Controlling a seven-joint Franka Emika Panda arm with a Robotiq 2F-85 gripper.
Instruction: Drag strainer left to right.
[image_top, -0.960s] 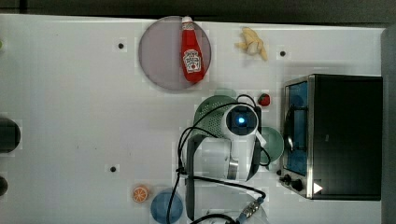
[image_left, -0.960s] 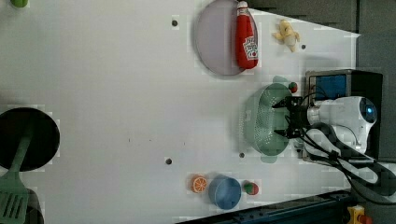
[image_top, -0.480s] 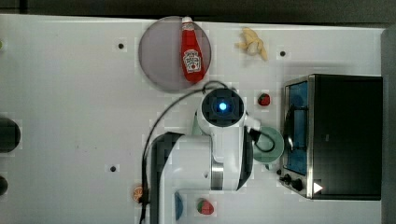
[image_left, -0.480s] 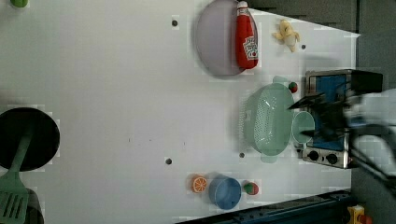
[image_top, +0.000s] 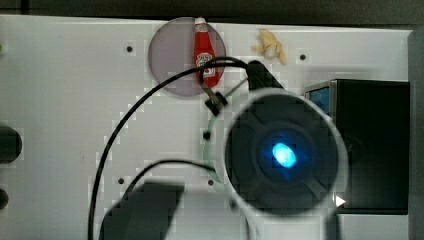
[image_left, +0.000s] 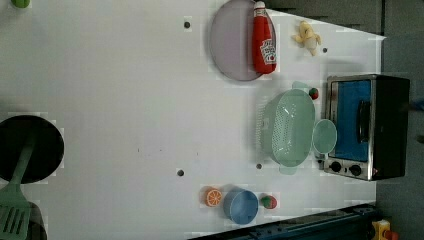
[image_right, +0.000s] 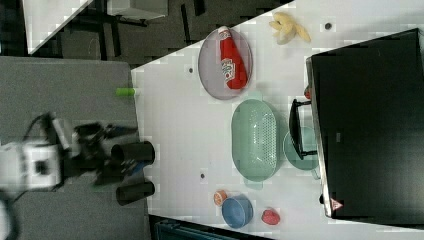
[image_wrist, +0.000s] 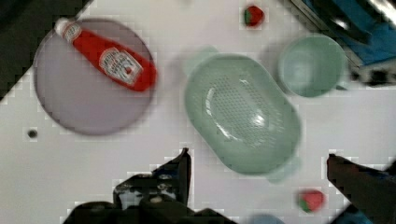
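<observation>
The strainer (image_left: 290, 127) is a pale mint oblong colander lying on the white table (image_left: 125, 100), right beside the toaster oven (image_left: 367, 127). It also appears in the right view as strainer (image_right: 255, 140) and in the wrist view as strainer (image_wrist: 243, 114). My gripper (image_wrist: 266, 175) hangs well above it, open, with dark fingers (image_wrist: 183, 170) spread wide and nothing between them. In the top view the arm's wrist (image_top: 282, 155), with its blue light, covers the strainer except a sliver of rim (image_top: 208, 147). In the right view the arm (image_right: 35, 165) is blurred at the right view's left.
A round green cup (image_left: 325, 136) touches the strainer on the oven side. A grey plate (image_left: 235, 42) holds a ketchup bottle (image_left: 262, 37). A banana (image_left: 307, 37), blue bowl (image_left: 241, 205), orange slice (image_left: 213, 196), small red fruits and a black pan (image_left: 30, 149) lie around.
The arm has lifted away from the strainer toward the top camera and left the left view. The fingers stayed open. The strainer has not moved.
</observation>
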